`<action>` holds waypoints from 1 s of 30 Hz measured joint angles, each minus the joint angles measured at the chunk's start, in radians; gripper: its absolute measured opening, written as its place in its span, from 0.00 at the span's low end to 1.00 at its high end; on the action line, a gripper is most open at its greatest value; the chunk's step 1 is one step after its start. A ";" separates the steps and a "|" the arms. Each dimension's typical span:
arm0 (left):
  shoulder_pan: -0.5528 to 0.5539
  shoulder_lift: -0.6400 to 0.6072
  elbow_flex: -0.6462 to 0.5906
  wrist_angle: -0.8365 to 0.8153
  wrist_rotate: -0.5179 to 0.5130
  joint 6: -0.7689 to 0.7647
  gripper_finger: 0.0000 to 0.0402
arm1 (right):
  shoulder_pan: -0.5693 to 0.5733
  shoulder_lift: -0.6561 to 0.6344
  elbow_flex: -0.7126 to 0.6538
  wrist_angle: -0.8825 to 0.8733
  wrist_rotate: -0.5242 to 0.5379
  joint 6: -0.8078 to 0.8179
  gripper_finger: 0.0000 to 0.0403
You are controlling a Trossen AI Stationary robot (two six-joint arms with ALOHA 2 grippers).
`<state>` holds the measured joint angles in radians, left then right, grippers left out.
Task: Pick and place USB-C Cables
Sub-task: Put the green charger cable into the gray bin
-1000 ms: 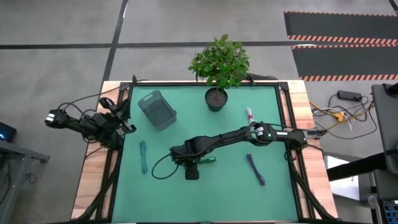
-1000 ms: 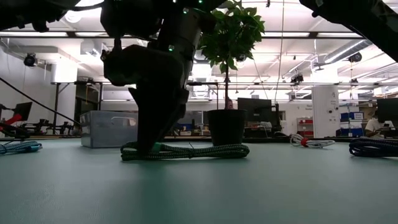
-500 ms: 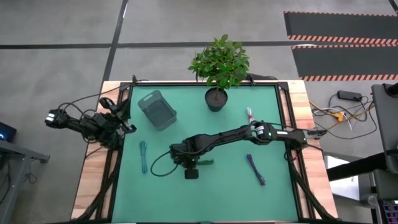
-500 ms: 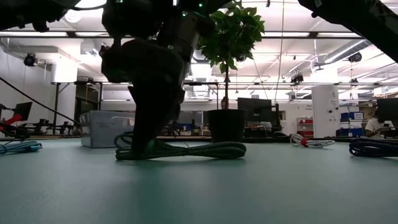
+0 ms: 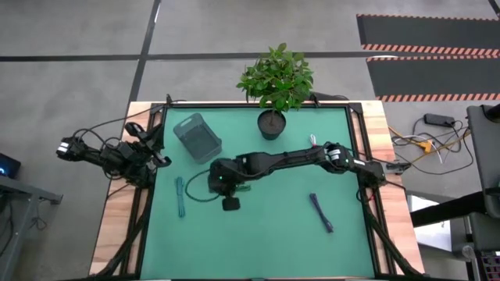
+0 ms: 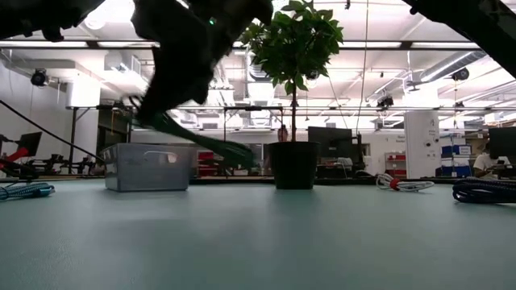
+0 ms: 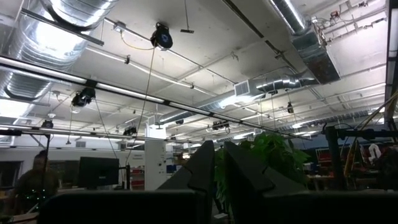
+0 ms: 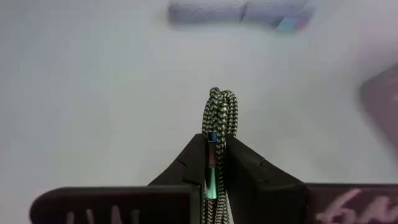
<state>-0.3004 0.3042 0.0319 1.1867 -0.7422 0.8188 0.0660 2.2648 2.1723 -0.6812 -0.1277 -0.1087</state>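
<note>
My right gripper (image 5: pixel 225 187) reaches across to the mat's left-centre and is shut on the green braided USB-C cable (image 8: pixel 221 112), which hangs in the air in the low view (image 6: pixel 211 146). The teal cable (image 5: pixel 180 195) lies flat on the mat near the left edge, ahead of the gripper in the right wrist view (image 8: pixel 239 12). The dark blue-purple cable (image 5: pixel 320 212) lies on the mat's right side. The white-and-red cable (image 5: pixel 313 142) lies beside the right arm, partly hidden by it. My left gripper (image 7: pixel 219 171) is parked off the mat's left edge, shut and empty. My right gripper pinches the green cable's bundled strands (image 8: pixel 214 140) between its two fingers from above. A looped end (image 8: pixel 219 96) sticks out past the fingertips. The cable is lifted clear of the mat and slants down toward its free end (image 6: pixel 246 157).
A grey plastic bin (image 5: pixel 198 137) stands at the mat's far left, just beyond the right gripper (image 6: pixel 149 167). A potted plant (image 5: pixel 273 121) stands at the far centre. Bare green mat lies along the near side. A wooden border and black frame rails surround the mat.
My right gripper, shut on one end of the green cable lying on the mat, has risen and moved toward the table's left and far side. The cable has left the mat entirely and now hangs slanting below the fingers.
</note>
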 joint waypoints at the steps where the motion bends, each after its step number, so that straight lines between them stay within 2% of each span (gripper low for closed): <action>1: 0.000 0.000 0.000 0.000 0.000 0.000 0.05 | -0.006 -0.002 0.000 0.030 0.002 -0.013 0.07; 9: 0.000 0.000 0.000 0.000 0.000 0.000 0.05 | -0.031 -0.005 -0.001 0.303 0.177 -0.108 0.07; 16: 0.000 0.000 0.000 0.001 0.000 0.000 0.05 | -0.059 -0.005 -0.007 0.546 0.213 -0.138 0.07; 23: 0.000 0.000 0.000 0.001 0.000 0.000 0.05 | -0.091 -0.006 -0.082 0.791 0.269 -0.107 0.07; 30: 0.000 0.000 0.000 0.002 0.000 0.000 0.05 | -0.117 -0.006 -0.164 0.974 0.395 -0.117 0.07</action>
<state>-0.3006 0.3042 0.0319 1.1887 -0.7420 0.8187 -0.0510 2.2589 2.0081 0.2926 0.2671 -0.2262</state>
